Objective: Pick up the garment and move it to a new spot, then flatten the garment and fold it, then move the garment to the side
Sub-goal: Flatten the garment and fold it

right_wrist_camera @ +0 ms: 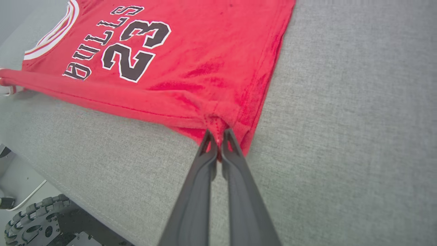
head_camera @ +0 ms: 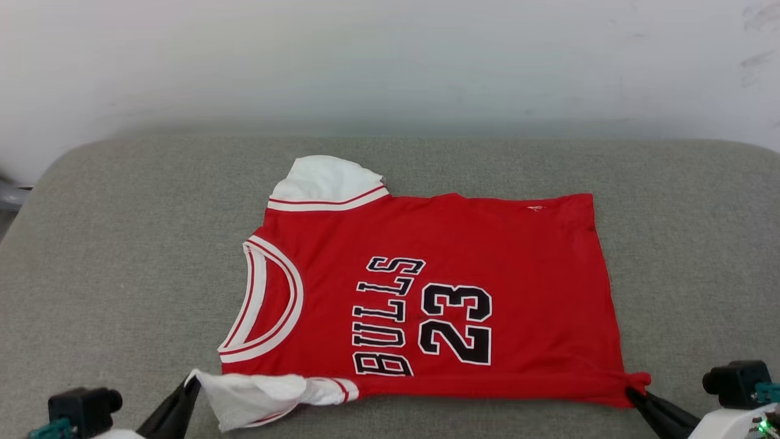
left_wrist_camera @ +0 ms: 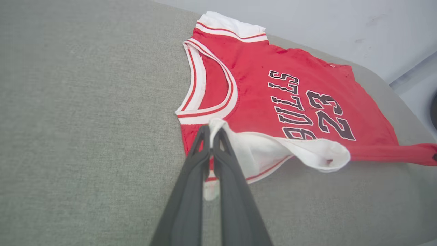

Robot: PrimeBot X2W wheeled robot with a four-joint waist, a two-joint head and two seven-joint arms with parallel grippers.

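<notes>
Grey soft cloth covers the big cushion (head_camera: 122, 256), and a white wall (head_camera: 390, 61) stands behind it. A red shirt (head_camera: 518, 256) lies flat in the middle of the cushion, front side up and turned sideways. Its neck (head_camera: 268, 299) points to the robot's left and its bottom edge (head_camera: 603, 274) to the right. Black letters (head_camera: 384, 317) with white edges and a black number (head_camera: 457, 323) show on the front. Its far sleeve (head_camera: 326, 183), which is white, sticks out toward the wall. Its near sleeve (head_camera: 256, 396) is white too and looks crumpled.

The left gripper (left_wrist_camera: 211, 131) has its two dark fingers pressed together on the near sleeve, pinching the white cloth close to the neck. The right gripper (right_wrist_camera: 216, 135) is pressed together too — it pinches the near bottom corner of the shirt, where the red cloth bunches up. Between the two grippers the near edge of the shirt runs in a straight, tight line, rolled over a bit. Past the cushion's edge, the right wrist view shows a dark wheel (right_wrist_camera: 30, 218) on a pale floor (right_wrist_camera: 20, 181).
</notes>
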